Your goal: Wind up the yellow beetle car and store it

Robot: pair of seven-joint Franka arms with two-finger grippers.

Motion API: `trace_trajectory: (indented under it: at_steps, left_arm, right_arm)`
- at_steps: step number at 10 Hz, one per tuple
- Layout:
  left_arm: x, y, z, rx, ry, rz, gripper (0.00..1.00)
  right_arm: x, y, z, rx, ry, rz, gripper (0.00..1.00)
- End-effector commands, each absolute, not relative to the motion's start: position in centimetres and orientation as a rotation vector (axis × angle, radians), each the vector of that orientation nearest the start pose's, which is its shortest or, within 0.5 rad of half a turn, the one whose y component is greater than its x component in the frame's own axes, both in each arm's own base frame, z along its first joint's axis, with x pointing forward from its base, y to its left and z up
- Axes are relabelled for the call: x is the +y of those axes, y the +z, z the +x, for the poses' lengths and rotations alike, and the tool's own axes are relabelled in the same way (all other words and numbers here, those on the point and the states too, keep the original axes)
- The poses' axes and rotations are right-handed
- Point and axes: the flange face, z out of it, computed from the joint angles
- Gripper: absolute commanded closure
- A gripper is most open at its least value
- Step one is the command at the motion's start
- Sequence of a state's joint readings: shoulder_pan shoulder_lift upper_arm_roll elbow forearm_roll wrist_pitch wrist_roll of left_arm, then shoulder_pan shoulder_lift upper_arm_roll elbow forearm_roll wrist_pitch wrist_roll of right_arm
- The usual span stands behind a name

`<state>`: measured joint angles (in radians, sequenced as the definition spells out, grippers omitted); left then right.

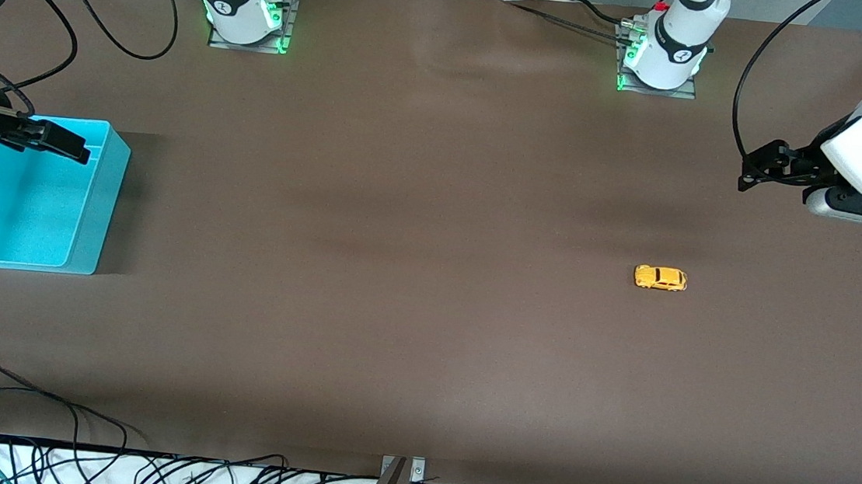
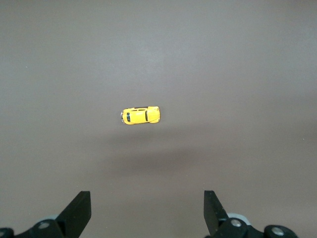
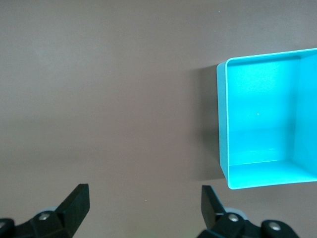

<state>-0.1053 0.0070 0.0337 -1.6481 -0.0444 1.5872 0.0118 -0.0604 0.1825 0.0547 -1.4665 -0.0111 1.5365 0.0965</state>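
The yellow beetle car (image 1: 660, 278) lies lengthwise along the table (image 1: 394, 309).

Bin (image 3: 257, 124) cut by the right wrist view's edge and partly covered by the right gripper (image 1: 57, 141) in the front view; both arms run off frame; car (image 1: 660, 278) too small to show wheels or any winding part.
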Motion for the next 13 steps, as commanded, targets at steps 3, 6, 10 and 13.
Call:
trace_trajectory:
  at_steps: [3,6,10,13]
  left_arm:
    - [-4.67,59.03,54.83,0.12,0.109,-3.162,0.0]
    - [-4.68,59.16,54.89,0.124,0.104,-3.163,0.0]
    - [-4.68,59.29,54.96,0.125,0.099,-3.163,0.0]
    - [-5.31,59.27,55.25,0.139,0.097,-3.162,0.0]
  right_arm:
    - [-1.01,57.0,60.17,0.167,0.163,-3.145,0.0]
    - [-1.08,57.07,60.18,0.167,0.161,-3.144,0.0]
    - [-1.08,57.07,60.18,0.171,0.161,-3.143,0.0]
    - [-1.08,57.08,60.2,0.167,0.159,-3.144,0.0]
